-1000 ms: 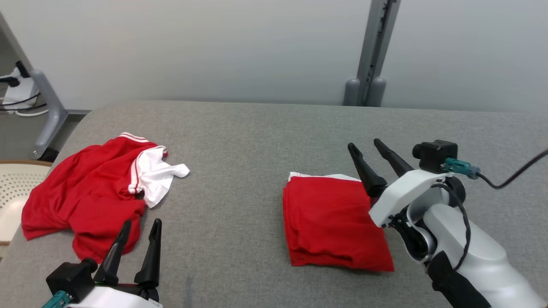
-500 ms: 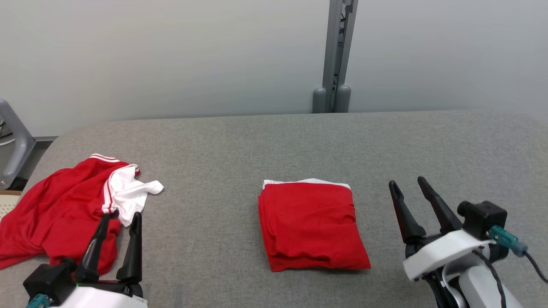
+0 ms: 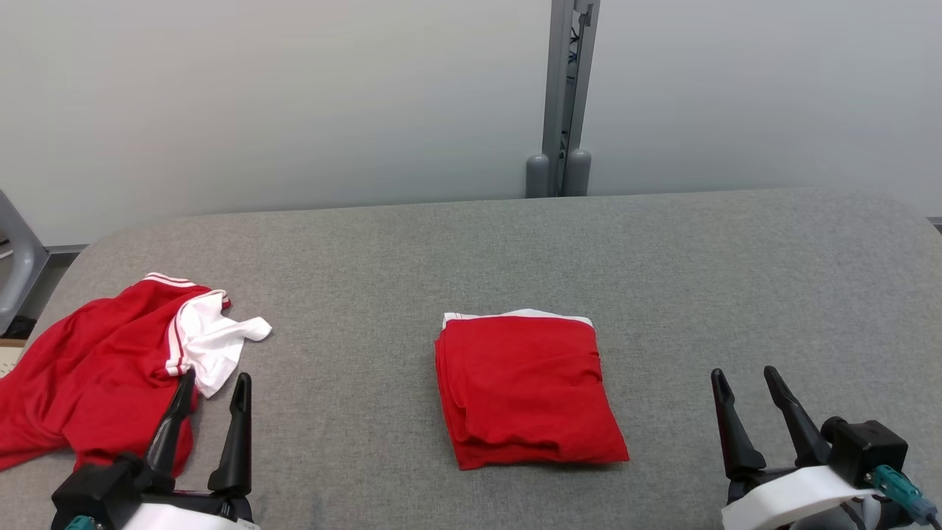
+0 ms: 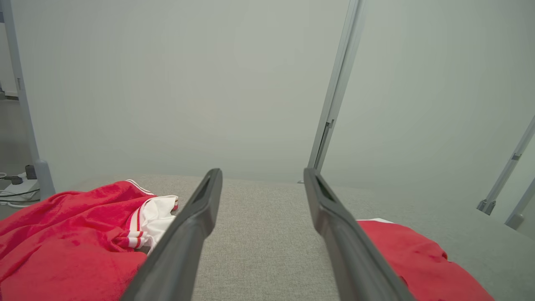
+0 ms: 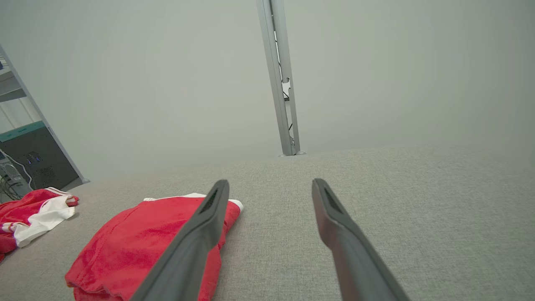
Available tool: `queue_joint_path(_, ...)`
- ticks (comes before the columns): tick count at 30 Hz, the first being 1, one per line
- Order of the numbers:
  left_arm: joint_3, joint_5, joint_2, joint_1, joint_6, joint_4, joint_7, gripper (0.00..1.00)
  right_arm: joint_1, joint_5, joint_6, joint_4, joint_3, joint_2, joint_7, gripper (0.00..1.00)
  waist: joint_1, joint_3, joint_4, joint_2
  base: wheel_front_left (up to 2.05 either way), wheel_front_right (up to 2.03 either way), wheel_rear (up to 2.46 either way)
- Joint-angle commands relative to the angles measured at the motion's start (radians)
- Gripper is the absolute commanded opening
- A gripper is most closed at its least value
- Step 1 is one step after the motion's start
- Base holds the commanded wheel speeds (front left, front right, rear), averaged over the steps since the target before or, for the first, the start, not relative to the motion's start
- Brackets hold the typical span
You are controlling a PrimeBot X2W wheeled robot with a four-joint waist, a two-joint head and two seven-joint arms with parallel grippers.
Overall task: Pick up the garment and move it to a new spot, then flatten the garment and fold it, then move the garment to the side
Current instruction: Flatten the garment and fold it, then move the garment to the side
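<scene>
You are looking at the folded garment, which is lying in the middle of the grey worktop, toward its near edge. It is showing as a compact red rectangle of stacked layers, with a thin white strip peeking out along its far edge and the layer edges stepping along its left and near sides; its top face is lying mostly smooth, with a few soft creases. The left end effector is hovering at the near left with its two dark fingers spread and nothing between them, its tips showing at the near right edge of the crumpled garment, a red heap with a white, red-striped sleeve that is sprawling on the left of the worktop. The right end effector is hanging at the near right, likewise spread wide and holding nothing, well apart from the folded garment with bare worktop between them. Against a second ago, the camera has swung, so the grey post behind the worktop is now appearing further left. That aside, the right end effector was then overlapping the folded garment's right edge and is now standing clear of it, while the folded garment is keeping its shape and the left end effector is keeping its place beside the crumpled garment.
</scene>
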Motion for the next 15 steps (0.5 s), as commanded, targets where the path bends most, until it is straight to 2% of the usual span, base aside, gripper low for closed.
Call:
queue_joint_path(1,0.0,0.013,-0.002,0.012,-0.002,-0.003,0.0,1.0,0.01,-0.015,0.001,-0.007,-0.012,0.003,-0.005,1.0,0.0,0.001,-0.002,0.0,0.0,0.0,0.0)
queue_joint_path(15,-0.009,0.015,-0.006,0.001,-0.002,0.001,0.0,1.0,0.001,-0.036,0.001,-0.003,-0.009,0.021,-0.005,1.0,0.0,0.002,-0.003,0.0,0.0,0.0,0.0)
